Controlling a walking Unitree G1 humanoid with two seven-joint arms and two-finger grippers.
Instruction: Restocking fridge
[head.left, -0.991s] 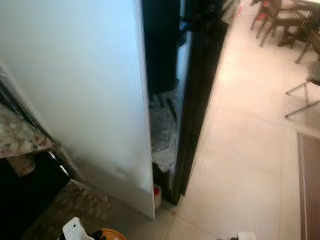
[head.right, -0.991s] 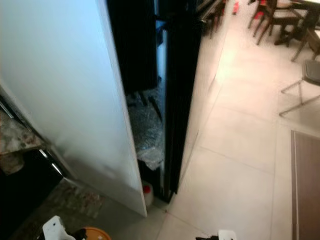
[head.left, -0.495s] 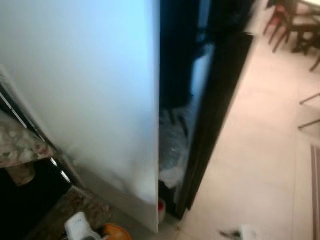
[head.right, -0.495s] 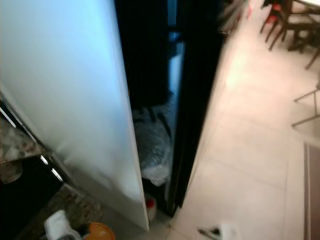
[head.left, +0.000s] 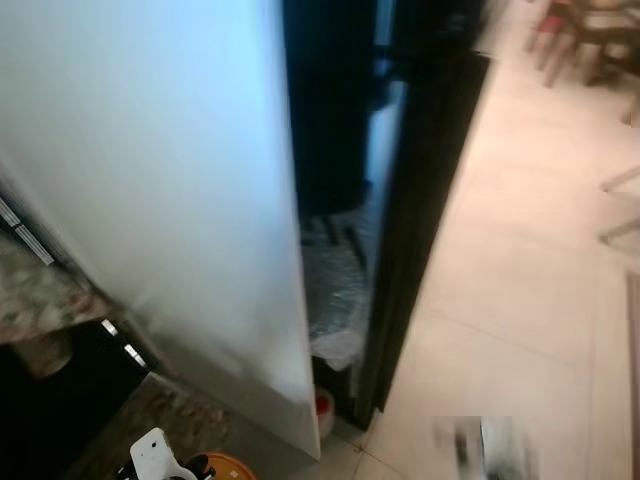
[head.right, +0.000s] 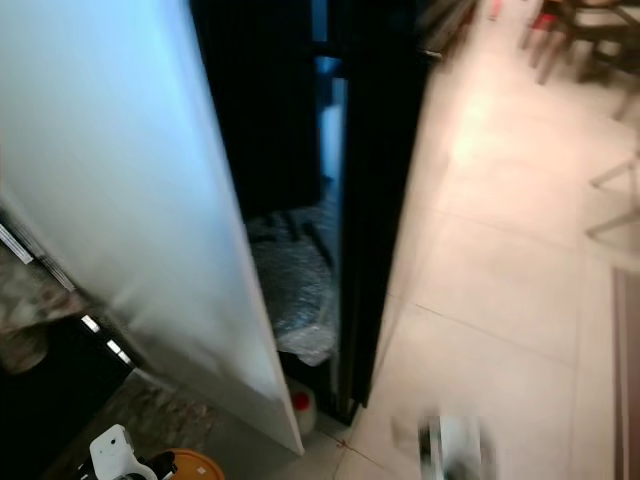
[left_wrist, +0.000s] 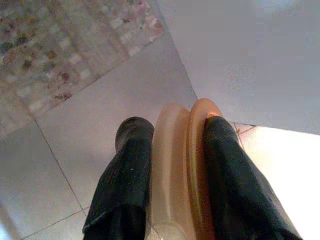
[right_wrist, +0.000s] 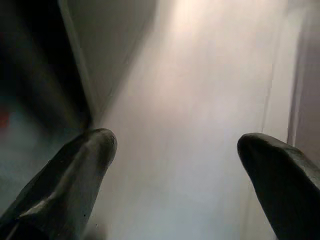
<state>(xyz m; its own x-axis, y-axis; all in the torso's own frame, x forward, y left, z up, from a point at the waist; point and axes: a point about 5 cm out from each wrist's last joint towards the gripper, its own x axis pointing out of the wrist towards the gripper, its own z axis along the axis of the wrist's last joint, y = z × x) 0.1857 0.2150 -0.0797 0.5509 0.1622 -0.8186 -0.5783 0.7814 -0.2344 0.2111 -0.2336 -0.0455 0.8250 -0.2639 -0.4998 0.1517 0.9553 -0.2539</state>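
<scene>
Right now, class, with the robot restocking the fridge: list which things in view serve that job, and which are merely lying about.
Belongs to the job:
fridge door, open
orange item, held in left claw
right claw, open

Just lying about:
plastic bag
red-capped jug
chairs
patterned rug

Head views motion-blurred; warm glare on floor (head.left: 520, 270); fridge gap (head.left: 335, 120) dark; wrist views soft.

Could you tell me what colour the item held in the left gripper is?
Orange: the item in the left gripper shows best in the left wrist view.
</scene>
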